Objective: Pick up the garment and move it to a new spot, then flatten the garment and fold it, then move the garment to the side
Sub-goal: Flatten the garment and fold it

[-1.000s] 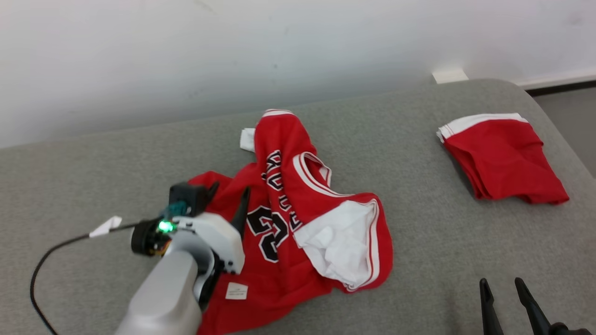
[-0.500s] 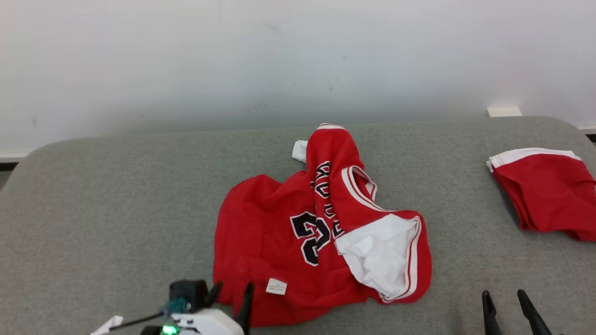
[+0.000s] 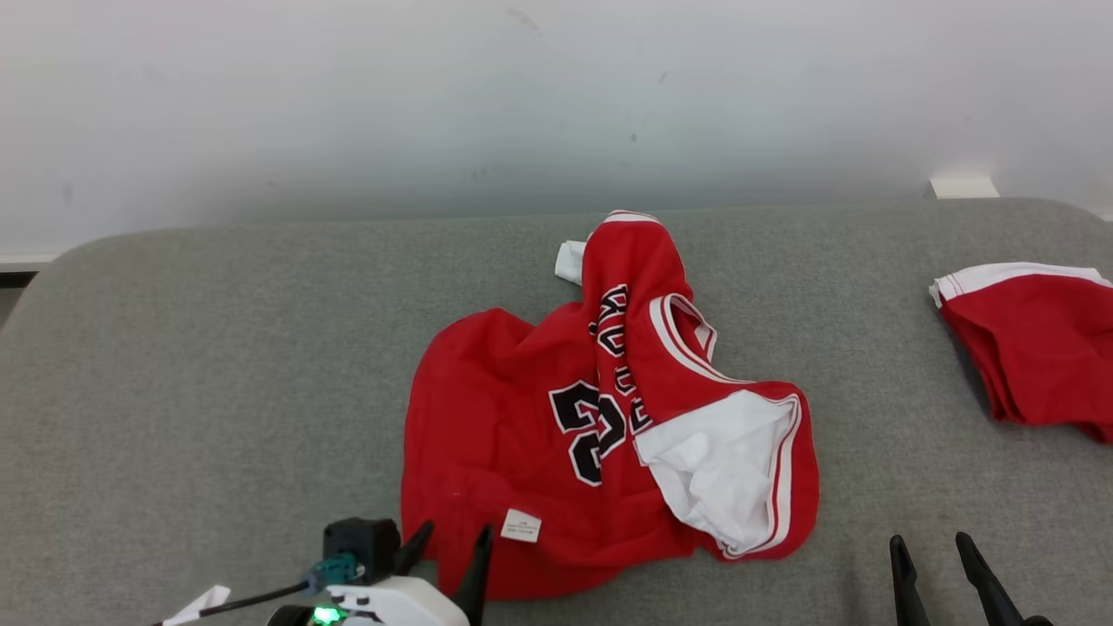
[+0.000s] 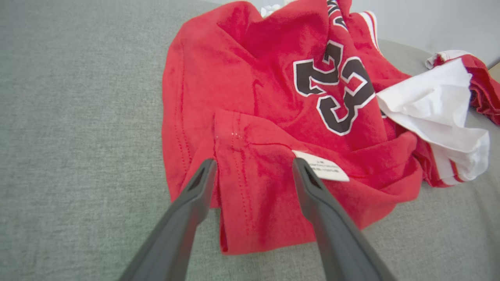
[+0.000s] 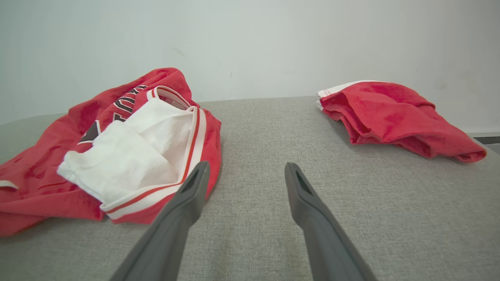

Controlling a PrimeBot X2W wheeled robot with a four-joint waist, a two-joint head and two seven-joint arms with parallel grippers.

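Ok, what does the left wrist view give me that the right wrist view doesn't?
Left wrist: the open left gripper poised at the hem of the crumpled red jersey, a small white care label and the readable black number 23. Right wrist: the open right gripper, with the folded red garment beyond. Both: the jersey, its exposed white lining and the grey upholstered surface.

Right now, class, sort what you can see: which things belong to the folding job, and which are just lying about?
Belongs to the job:
- crumpled red jersey, mid-surface
- left gripper, open, by its near hem
- right gripper, open, over the bare grey cushion

Just lying about:
- folded red garment, far right
- small white block by the wall
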